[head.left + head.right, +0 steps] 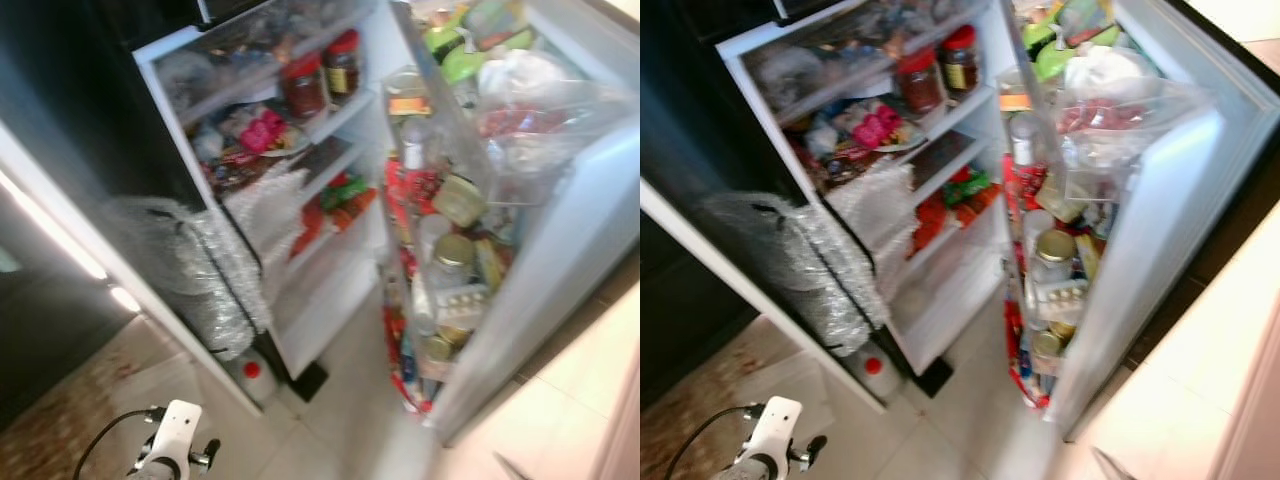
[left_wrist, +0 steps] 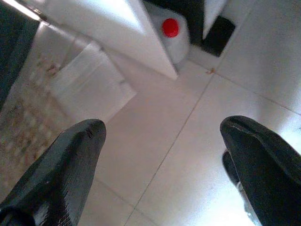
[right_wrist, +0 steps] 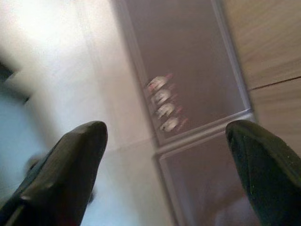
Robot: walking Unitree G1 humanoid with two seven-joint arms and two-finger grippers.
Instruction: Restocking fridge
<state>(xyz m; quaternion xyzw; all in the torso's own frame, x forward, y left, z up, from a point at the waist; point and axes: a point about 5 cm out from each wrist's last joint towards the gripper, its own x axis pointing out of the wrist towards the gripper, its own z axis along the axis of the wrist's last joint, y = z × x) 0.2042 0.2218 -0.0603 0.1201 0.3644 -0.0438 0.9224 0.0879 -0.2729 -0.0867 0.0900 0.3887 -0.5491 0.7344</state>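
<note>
The fridge point(image 1: 330, 290) stands open across the upper frame, shelves and door point(image 1: 560, 260) crammed with jars. Left gripper point(image 2: 164, 165) and right gripper point(image 3: 164, 165) hang over floor, jaws wide, empty.

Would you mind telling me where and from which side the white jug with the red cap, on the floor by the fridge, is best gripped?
I would grip the white jug at its neck, just under the red cap, coming from above. It stands upright, tucked close against the foot of the fridge, so its sides look hard to reach. The left tool, open and empty, hangs over the floor nearest it.
</note>
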